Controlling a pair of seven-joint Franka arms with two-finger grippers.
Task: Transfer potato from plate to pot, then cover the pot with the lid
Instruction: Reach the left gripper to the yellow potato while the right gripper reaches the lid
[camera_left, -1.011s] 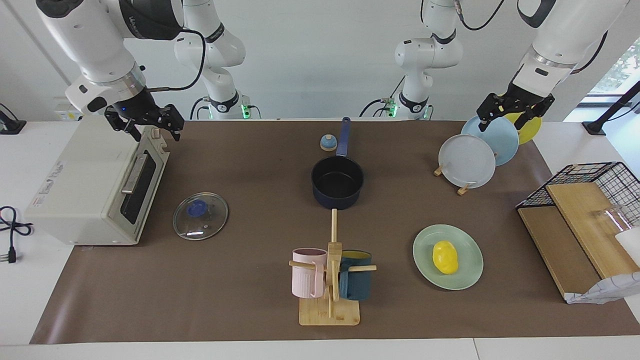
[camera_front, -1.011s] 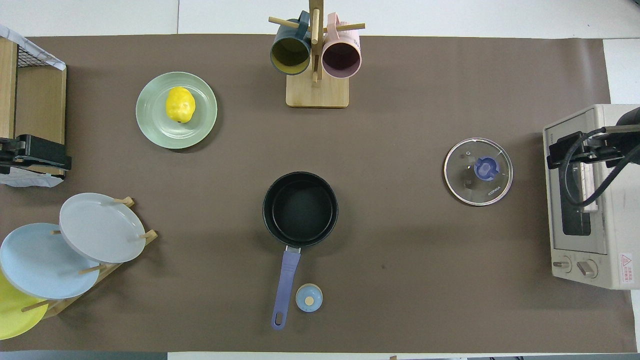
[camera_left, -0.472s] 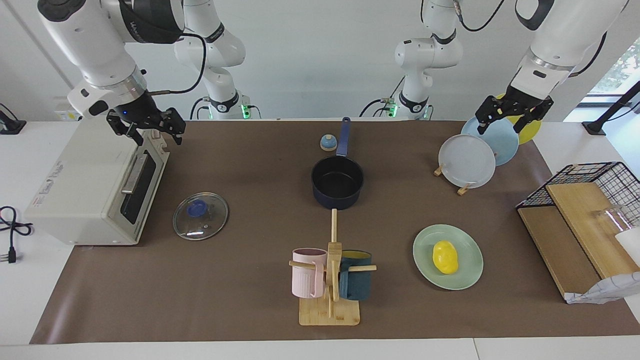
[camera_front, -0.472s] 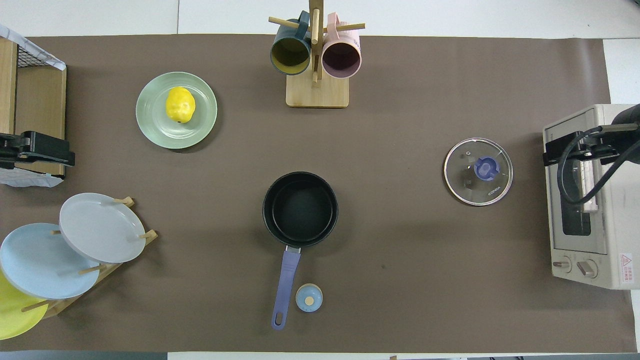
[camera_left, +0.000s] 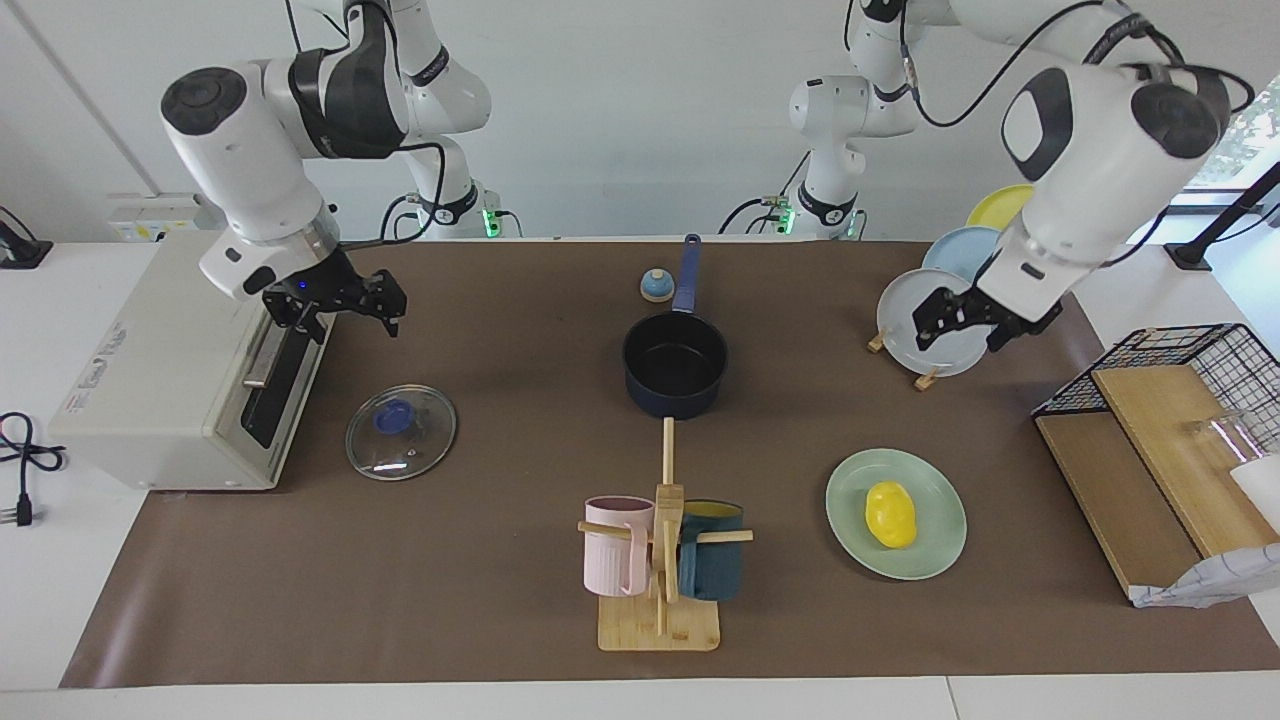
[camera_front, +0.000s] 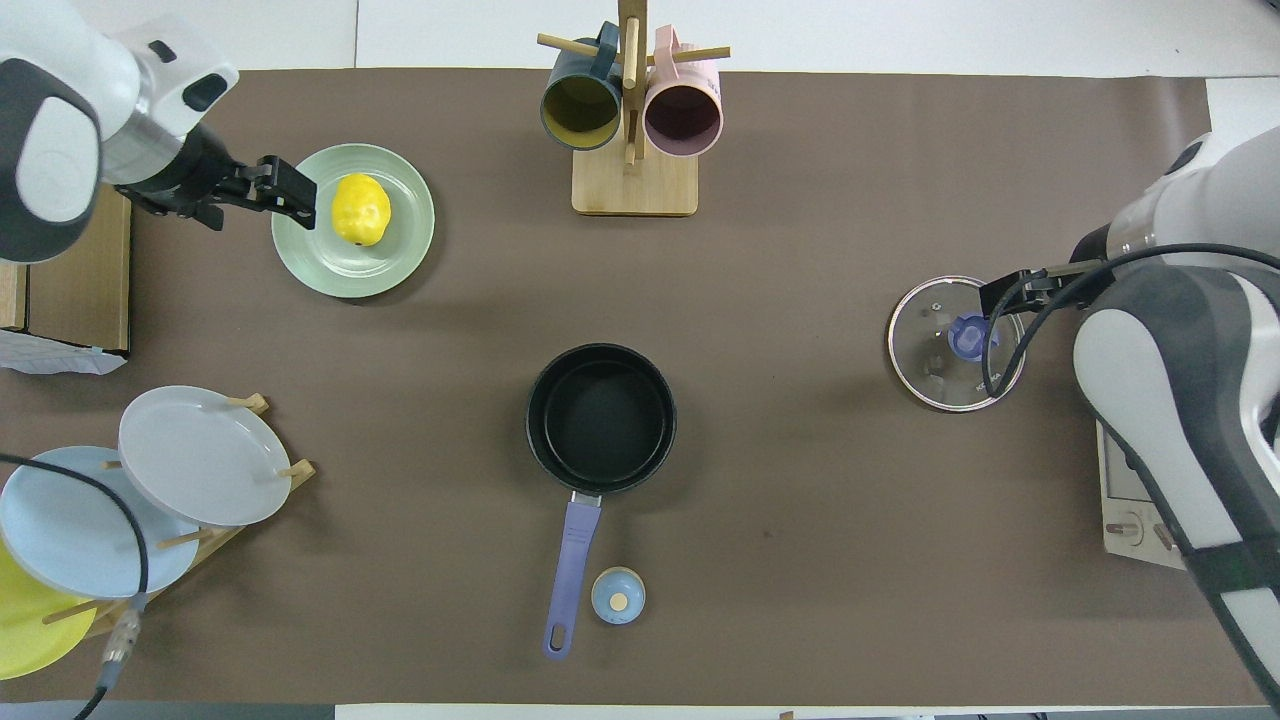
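Two wide-open, empty claws, left claw (camera_left: 965, 320) and right claw (camera_left: 340, 305), hover; the glossy potato (camera_left: 890, 514) might slip sideways off the plate (camera_left: 940, 550) if pinched off-centre.

Your left gripper (camera_left: 965, 330) has left its spot over the yellow and blue plates in the rack (camera_left: 930, 375) and swung out over the bench; from overhead it now hangs by the rim of the plate (camera_front: 400, 260), just beside the potato (camera_front: 360, 208), fingers spread. Your right gripper (camera_left: 345, 305) has come off the toaster oven (camera_left: 150, 380) toward the lid (camera_left: 401, 432), and from overhead its tip now overlaps the lid's blue knob, fingers also spread
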